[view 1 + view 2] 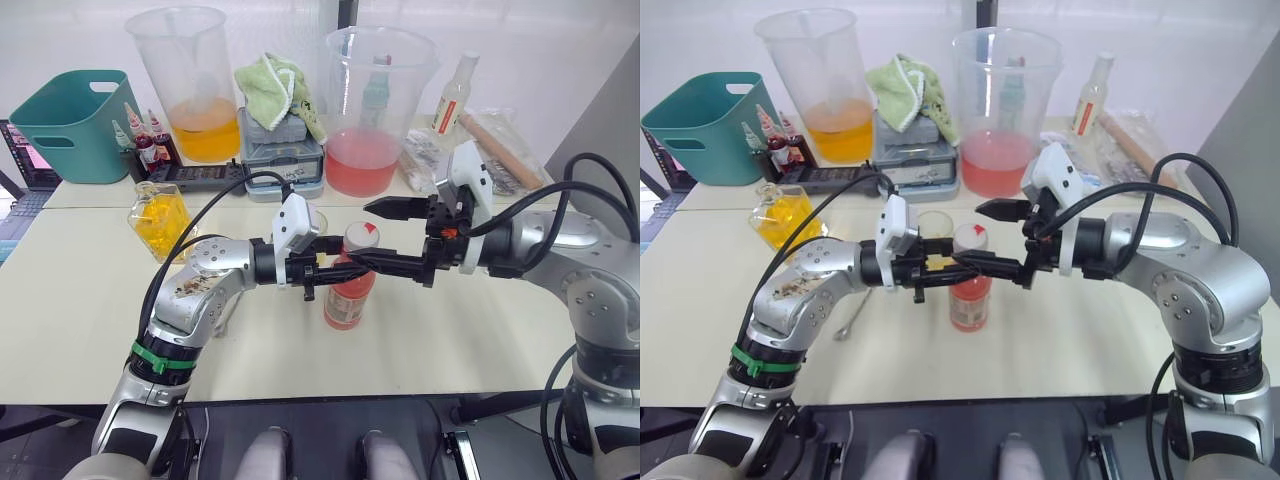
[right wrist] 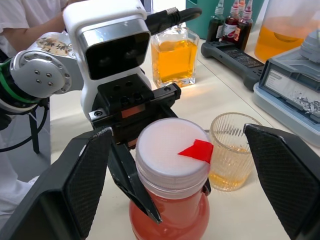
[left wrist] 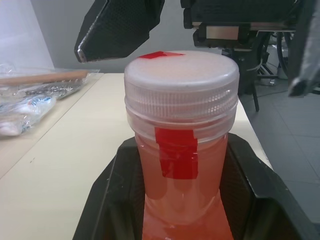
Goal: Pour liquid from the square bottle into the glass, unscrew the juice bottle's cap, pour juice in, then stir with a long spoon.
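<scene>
While your left gripper (image 1: 330, 268) pinches the upright juice bottle (image 1: 349, 296) at its neck mid-table, your right gripper (image 2: 182, 165) waits spread, straddling the cap (image 2: 173, 152) from 3 o'clock

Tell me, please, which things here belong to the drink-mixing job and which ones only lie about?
Job:
juice bottle
cap
glass
square bottle
long spoon

Lying about:
two beakers
teal bin
green cloth
small dropper bottles
</scene>
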You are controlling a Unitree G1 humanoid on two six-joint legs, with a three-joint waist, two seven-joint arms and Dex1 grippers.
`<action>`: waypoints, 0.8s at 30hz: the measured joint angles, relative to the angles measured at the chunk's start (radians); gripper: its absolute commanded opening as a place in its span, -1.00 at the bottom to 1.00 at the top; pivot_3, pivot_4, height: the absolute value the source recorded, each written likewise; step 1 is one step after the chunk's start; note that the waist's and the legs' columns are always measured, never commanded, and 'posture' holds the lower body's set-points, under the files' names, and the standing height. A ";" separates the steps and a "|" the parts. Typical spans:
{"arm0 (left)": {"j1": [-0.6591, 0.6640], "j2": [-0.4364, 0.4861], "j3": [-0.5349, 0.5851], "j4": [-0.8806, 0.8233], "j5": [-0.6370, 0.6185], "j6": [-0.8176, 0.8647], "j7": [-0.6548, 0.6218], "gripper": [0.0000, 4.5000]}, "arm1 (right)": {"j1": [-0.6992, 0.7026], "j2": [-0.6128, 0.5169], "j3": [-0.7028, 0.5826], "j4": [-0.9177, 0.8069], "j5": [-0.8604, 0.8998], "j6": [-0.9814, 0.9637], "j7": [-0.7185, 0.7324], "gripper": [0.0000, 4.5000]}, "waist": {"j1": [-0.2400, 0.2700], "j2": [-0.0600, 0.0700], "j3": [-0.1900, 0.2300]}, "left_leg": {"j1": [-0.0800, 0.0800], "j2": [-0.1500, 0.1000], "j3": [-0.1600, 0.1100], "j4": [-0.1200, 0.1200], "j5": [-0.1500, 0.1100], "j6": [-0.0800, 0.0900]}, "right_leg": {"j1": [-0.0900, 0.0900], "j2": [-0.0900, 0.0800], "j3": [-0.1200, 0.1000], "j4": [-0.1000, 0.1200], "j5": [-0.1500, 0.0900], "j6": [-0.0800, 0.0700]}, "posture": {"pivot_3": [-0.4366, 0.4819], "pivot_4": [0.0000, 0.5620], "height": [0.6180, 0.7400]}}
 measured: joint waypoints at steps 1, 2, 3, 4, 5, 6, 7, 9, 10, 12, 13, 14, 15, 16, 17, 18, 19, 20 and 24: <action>-0.001 -0.001 0.000 0.002 0.001 0.000 -0.001 -0.34 | 0.000 0.003 0.002 0.001 0.000 0.000 -0.003 0.76 | 0.000 0.000 0.000 | 0.000 0.000 0.000 0.000 0.000 0.000 | 0.000 0.000 0.000 0.000 0.000 0.000 | -0.05 -0.47 1.00; -0.003 -0.003 0.000 0.004 0.002 0.000 -0.002 -0.34 | 0.000 0.006 0.004 0.003 0.000 0.000 -0.005 0.62 | 0.000 0.000 0.000 | 0.000 0.000 0.000 0.000 0.000 0.000 | 0.000 0.000 0.000 0.000 0.000 0.000 | -0.05 -0.47 1.00; -0.004 -0.004 0.000 0.007 0.002 0.000 -0.003 -0.34 | 0.000 0.011 0.006 0.003 0.000 0.000 -0.006 0.47 | 0.001 0.000 0.000 | 0.000 0.000 0.000 0.000 0.000 0.000 | 0.000 0.000 0.000 0.000 0.000 0.000 | -0.05 -0.47 1.00; -0.005 -0.005 0.000 0.008 0.002 0.000 -0.003 -0.34 | 0.000 0.013 0.009 0.004 0.000 0.000 -0.007 0.32 | 0.001 0.000 0.000 | 0.000 0.000 0.000 0.000 0.000 0.000 | 0.000 0.000 0.000 0.000 0.000 0.000 | -0.05 -0.47 1.00; -0.005 -0.005 0.000 0.009 0.002 -0.001 -0.003 -0.34 | 0.000 0.013 0.011 0.005 0.000 0.000 -0.007 0.19 | 0.001 0.000 0.000 | 0.000 0.000 0.000 0.000 0.000 0.000 | 0.000 0.000 0.000 0.000 0.000 0.000 | -0.05 -0.47 1.00; -0.005 -0.005 0.000 0.009 0.002 -0.001 -0.004 -0.34 | 0.000 0.014 0.012 0.006 0.000 0.000 -0.007 0.06 | 0.001 0.000 0.000 | 0.000 0.000 0.000 0.000 0.000 0.000 | 0.000 0.000 0.000 0.000 0.000 0.000 | -0.05 -0.47 1.00; -0.005 -0.005 0.001 0.009 0.002 -0.001 -0.003 -0.34 | 0.000 0.014 0.013 0.007 0.000 -0.001 -0.006 -0.11 | 0.001 0.000 0.000 | 0.000 0.000 0.000 0.000 0.000 0.000 | 0.000 0.000 0.000 0.000 0.000 0.000 | -0.05 -0.47 1.00; -0.005 -0.005 0.001 0.009 0.002 0.001 -0.003 -0.34 | 0.000 0.015 0.015 0.011 0.000 -0.002 -0.002 -0.26 | 0.001 0.000 0.000 | 0.000 0.000 0.000 0.000 0.000 0.000 | 0.000 0.000 0.000 0.000 0.000 0.000 | -0.05 -0.47 1.00; -0.005 -0.005 0.001 0.009 0.002 0.001 -0.003 -0.34 | -0.001 0.015 0.016 0.016 0.000 -0.004 0.002 -0.26 | 0.001 0.000 0.000 | 0.000 0.000 0.000 0.000 0.000 0.000 | 0.000 0.000 0.000 0.000 0.000 0.000 | -0.05 -0.47 1.00; -0.005 -0.003 0.002 0.009 0.002 0.003 -0.002 -0.34 | -0.005 0.014 0.022 0.025 -0.001 -0.012 0.017 -0.26 | 0.000 0.000 0.000 | 0.001 0.000 0.000 0.000 0.000 0.000 | 0.001 0.000 0.000 0.000 0.000 0.000 | -0.05 -0.47 1.00; -0.005 -0.001 0.004 0.009 0.002 0.004 -0.002 -0.34 | -0.008 0.014 0.028 0.036 -0.003 -0.022 0.032 -0.26 | 0.000 0.000 0.000 | 0.001 0.000 0.000 0.000 0.000 0.000 | 0.001 0.001 0.000 0.000 0.000 0.000 | -0.05 -0.47 1.00; -0.005 -0.001 0.004 0.009 0.002 0.005 -0.002 -0.34 | -0.011 0.014 0.032 0.049 -0.007 -0.032 0.047 -0.26 | 0.000 0.000 0.000 | 0.001 0.000 0.000 0.000 0.000 0.000 | 0.001 0.001 0.000 0.000 0.000 0.000 | -0.05 -0.47 1.00; -0.005 0.000 0.005 0.009 0.003 0.006 -0.002 -0.34 | -0.015 0.014 0.040 0.072 -0.014 -0.055 0.076 -0.26 | -0.001 0.000 0.000 | 0.001 0.000 0.000 0.000 0.000 0.000 | 0.000 0.001 0.000 0.000 0.000 0.000 | -0.05 -0.47 1.00; -0.005 0.000 0.006 0.009 0.003 0.006 -0.002 -0.34 | -0.016 0.014 0.044 0.084 -0.018 -0.069 0.092 -0.26 | -0.001 0.000 0.000 | 0.000 0.000 0.000 0.000 0.000 0.000 | 0.000 0.001 0.000 0.000 0.000 0.000 | -0.05 -0.47 1.00; -0.004 0.003 0.007 0.007 0.003 0.007 -0.003 -0.34 | -0.025 0.012 0.057 0.112 -0.035 -0.098 0.136 -0.26 | -0.002 0.000 0.000 | 0.001 0.000 0.000 0.000 0.000 0.000 | 0.000 0.001 0.000 0.000 0.000 0.000 | -0.05 -0.47 1.00; -0.004 0.005 0.007 0.002 0.003 0.009 -0.003 -0.34 | -0.046 0.003 0.082 0.160 -0.060 -0.146 0.209 -0.26 | -0.004 0.000 0.000 | 0.000 -0.001 0.001 0.000 0.000 0.000 | 0.000 0.001 0.000 0.000 0.000 0.000 | -0.05 -0.47 1.00; -0.003 0.008 0.007 -0.004 0.003 0.010 -0.004 -0.34 | -0.066 -0.004 0.103 0.198 -0.083 -0.184 0.267 -0.26 | -0.005 0.000 0.000 | 0.000 -0.001 0.002 0.000 0.000 0.000 | 0.000 0.001 0.000 0.000 0.000 0.000 | -0.05 -0.47 1.00; -0.002 0.010 0.006 -0.009 0.002 0.012 -0.004 -0.34 | -0.089 -0.011 0.126 0.239 -0.108 -0.224 0.329 -0.26 | -0.006 0.000 0.000 | 0.000 -0.001 0.002 0.000 0.000 0.000 | 0.000 0.001 0.000 -0.001 0.000 0.000 | -0.05 -0.47 1.00; 0.002 0.020 0.006 -0.025 0.002 0.013 -0.006 -0.34 | -0.209 -0.003 0.218 0.438 -0.210 -0.395 0.587 -0.26 | -0.010 0.000 0.000 | 0.000 0.000 0.002 0.000 0.000 0.000 | -0.001 0.001 0.000 -0.001 0.000 0.000 | -0.05 -0.47 1.00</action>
